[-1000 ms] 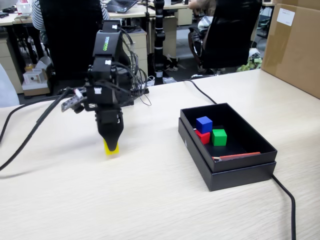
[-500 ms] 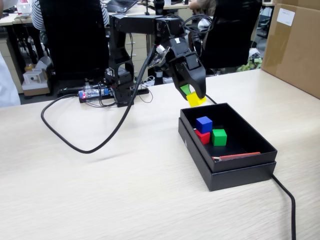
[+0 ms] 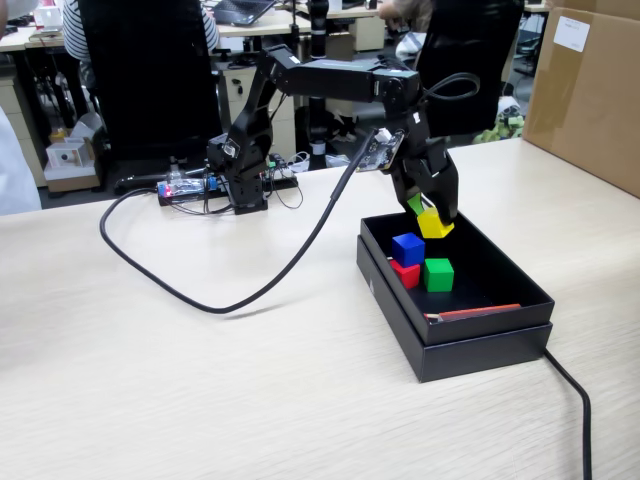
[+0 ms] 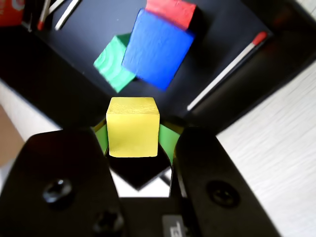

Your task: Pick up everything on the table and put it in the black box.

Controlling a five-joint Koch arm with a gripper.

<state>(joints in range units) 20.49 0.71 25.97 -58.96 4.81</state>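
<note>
My gripper [image 3: 432,215] is shut on a yellow cube [image 3: 435,224] and holds it above the far end of the open black box [image 3: 480,345]. In the wrist view the yellow cube [image 4: 132,127] sits between the green-padded jaws of the gripper [image 4: 133,140]. Below it in the box lie a blue cube [image 3: 407,248], a red cube [image 3: 405,272] and a green cube [image 3: 438,274]. In the wrist view the blue cube [image 4: 157,48] rests on top of the red cube [image 4: 170,12] and the green cube [image 4: 114,67].
A red-tipped matchstick [image 3: 472,312] lies in the box; it shows in the wrist view [image 4: 228,69]. A black cable [image 3: 215,300] loops over the table. A second cable [image 3: 572,395] runs off at the right. A cardboard box [image 3: 590,90] stands at the back right.
</note>
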